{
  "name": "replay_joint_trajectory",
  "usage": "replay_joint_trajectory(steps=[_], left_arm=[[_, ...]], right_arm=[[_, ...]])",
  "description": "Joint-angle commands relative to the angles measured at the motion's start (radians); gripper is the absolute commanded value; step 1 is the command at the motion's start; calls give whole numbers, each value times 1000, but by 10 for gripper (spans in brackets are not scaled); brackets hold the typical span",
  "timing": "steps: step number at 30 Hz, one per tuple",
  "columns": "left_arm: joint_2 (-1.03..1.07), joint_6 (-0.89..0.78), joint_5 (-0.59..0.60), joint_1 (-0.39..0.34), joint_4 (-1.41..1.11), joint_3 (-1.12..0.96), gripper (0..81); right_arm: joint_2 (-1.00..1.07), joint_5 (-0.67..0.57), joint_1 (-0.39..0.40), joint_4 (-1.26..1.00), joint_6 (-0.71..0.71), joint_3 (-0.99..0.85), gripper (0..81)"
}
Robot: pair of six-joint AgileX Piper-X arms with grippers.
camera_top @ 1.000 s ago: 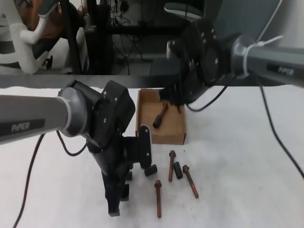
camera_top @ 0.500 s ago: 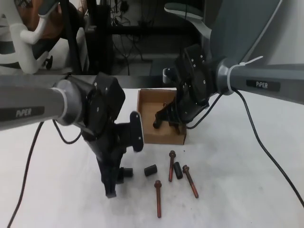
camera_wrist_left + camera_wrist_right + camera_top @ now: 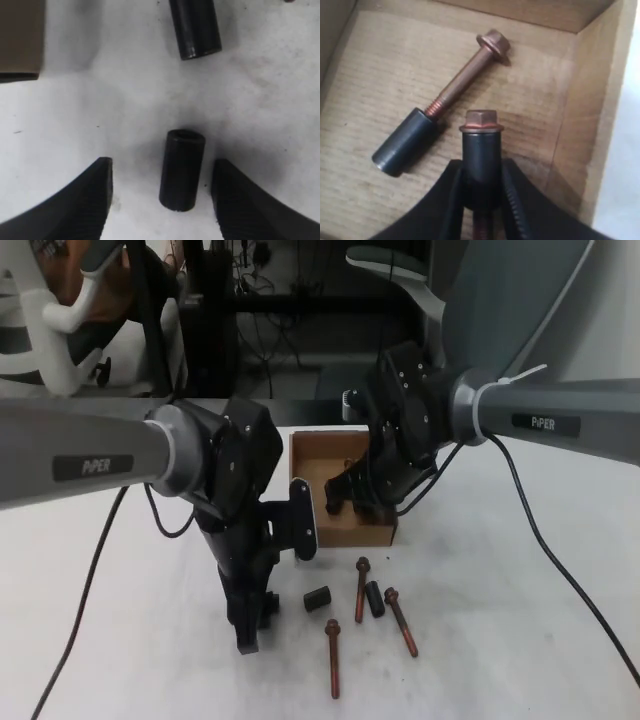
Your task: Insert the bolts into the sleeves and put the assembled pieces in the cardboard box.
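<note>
R pincer (image 3: 481,190) is shut narrow on an assembled piece (image 3: 480,150) (bolt head up, black sleeve below, pads on the sleeve). It hangs inside the cardboard box (image 3: 600,100), which sits mid-bench toward the far edge. A second assembled piece (image 3: 402,142) lies flat on the box floor just beside it. L pincer (image 3: 161,172) is wide, its fingers (image 3: 100,200) low over the bench (image 3: 125,100) on either side of a loose sleeve (image 3: 182,170), apart from it as far as I can tell. Another sleeve (image 3: 195,27) lies near, beyond the first. In the high view a loose bolt (image 3: 333,658) lies closest to the near edge, w/ two more close by. Step in hand, as I judge it: R drops its piece in the box while L lines up on a sleeve. To do it well, R should go low before letting go and set down on bare cardboard, not on the piece already there, since round stock will prob. roll or bounce. L should centre first, as the sleeve sits nearer one finger, then close on mid-length so the open bore stays free for a bolt. Writing: each arm tube (image 3: 90,465) carries white lettering, not read off here. The box walls look plain in the R wrist view, and bolts & sleeves show no marks I can make out.
</note>
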Motion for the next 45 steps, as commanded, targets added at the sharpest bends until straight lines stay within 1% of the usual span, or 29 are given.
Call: replay_joint_trajectory(steps=[1,2,3,4,5,6,7,8,9,12,13,15,19,22,24,27,29,30,32,36,38,39,42,45], left_arm=[[23,-5,-8,-16,19,1,556],[23,-5,-8,-19,18,1,546],[23,-5,-8,-20,18,1,508],[23,-8,-11,-24,25,1,440],[23,-19,-18,-25,32,-2,342],[23,-37,-23,-25,46,-4,213],[23,-52,-23,-25,57,-6,91],[20,-77,-23,-25,65,-5,11],[16,-119,-23,-25,66,-5,18],[-11,-256,-23,-25,64,-6,18],[-28,-301,-9,-25,61,-6,18],[-66,-340,34,-20,56,-6,18],[-174,-456,114,0,20,-4,18],[-253,-532,190,18,-19,-1,18],[-310,-571,224,24,-51,-1,18],[-391,-592,250,25,-104,-1,18],[-446,-611,249,22,-135,-1,18],[-475,-618,249,21,-144,-1,18],[-523,-635,249,22,-147,-1,18],[-606,-649,249,22,-147,-1,18],[-634,-649,249,22,-147,-1,18],[-643,-649,249,22,-147,-1,18],[-667,-649,253,22,-144,-1,18],[-682,-652,263,22,-144,-1,18]], right_arm=[[-1,-8,-3,-2,6,-11,42],[-1,-26,-3,-8,6,-11,99],[-1,-58,-3,-13,6,-11,202],[-1,-80,-3,-13,6,-16,284],[-5,-100,-3,-13,14,-20,400],[-11,-113,-3,-8,35,-27,518],[-21,-117,-3,-8,53,-33,599],[-34,-117,-3,-8,59,-42,673],[-49,-115,-3,-5,59,-53,700],[-110,-112,-3,-5,49,-73,700],[-139,-112,-3,-1,48,-73,700],[-190,-95,-3,52,35,-73,700],[-257,-54,-3,273,-64,-73,700],[-254,-57,-3,459,-87,-69,700],[-251,-64,-1,517,-90,-45,700],[-251,-71,7,516,-83,23,689],[-251,-71,17,516,-84,65,626],[-251,-71,24,516,-84,89,568],[-251,-71,39,506,-84,128,519],[-251,-69,72,422,-80,197,519],[-251,-50,85,383,-75,220,519],[-251,-20,89,369,-75,232,519],[-248,24,90,346,-75,265,519],[-235,27,89,310,-75,289,511]])
